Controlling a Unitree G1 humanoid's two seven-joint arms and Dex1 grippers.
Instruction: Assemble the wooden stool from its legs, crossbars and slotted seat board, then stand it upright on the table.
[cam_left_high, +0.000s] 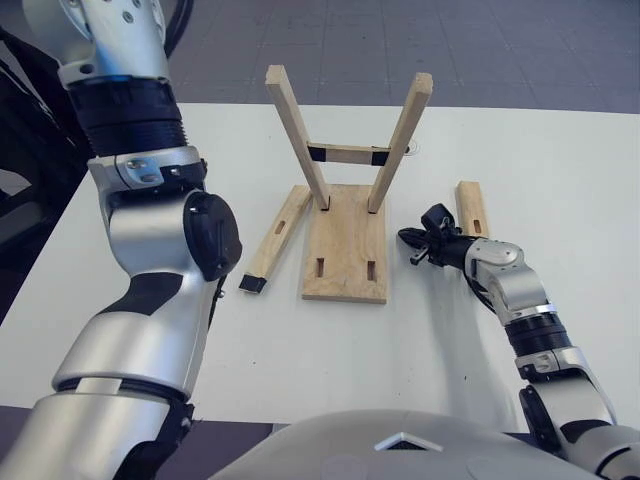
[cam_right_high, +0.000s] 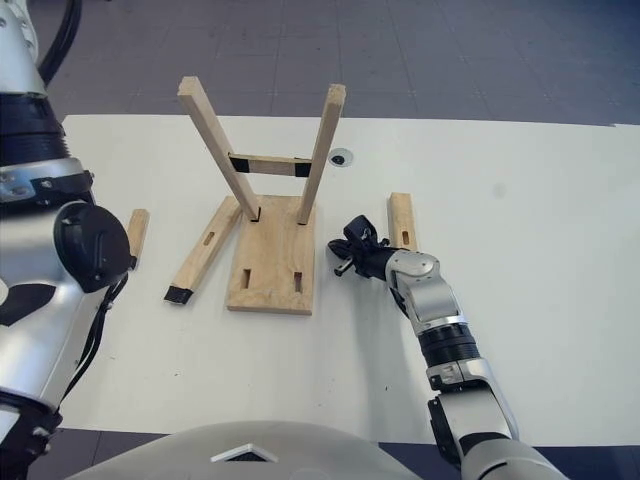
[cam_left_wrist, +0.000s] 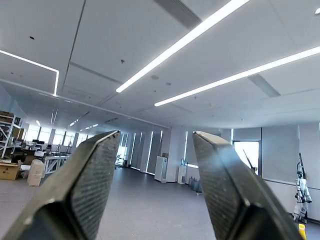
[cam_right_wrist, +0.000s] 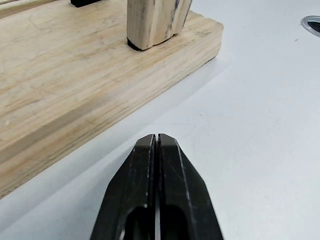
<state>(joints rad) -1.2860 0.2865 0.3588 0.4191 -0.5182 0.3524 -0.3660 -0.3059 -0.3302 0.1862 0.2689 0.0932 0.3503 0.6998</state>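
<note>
two leaning pale wooden legs (cam_left_high: 398, 145) are slotted into the flat wooden seat board (cam_left_high: 345, 250) on the white table (cam_left_high: 520, 160). they could be unseated if nudged by the clenched, empty right gripper (cam_left_high: 410, 240) alongside; the left gripper (cam_left_wrist: 156, 140) is held agape.

There is one seat board (cam_right_high: 270, 287); two legs stand in it, a left leg (cam_right_high: 218, 145) and a right leg (cam_right_high: 322, 150); one crossbar (cam_right_high: 268, 166) joins them. Three more wooden pieces lie flat on the one desk (cam_right_high: 540, 250): two long pieces (cam_right_high: 205, 250); a short piece (cam_right_high: 402, 220). The desk has one round hole (cam_right_high: 342, 157).
</note>
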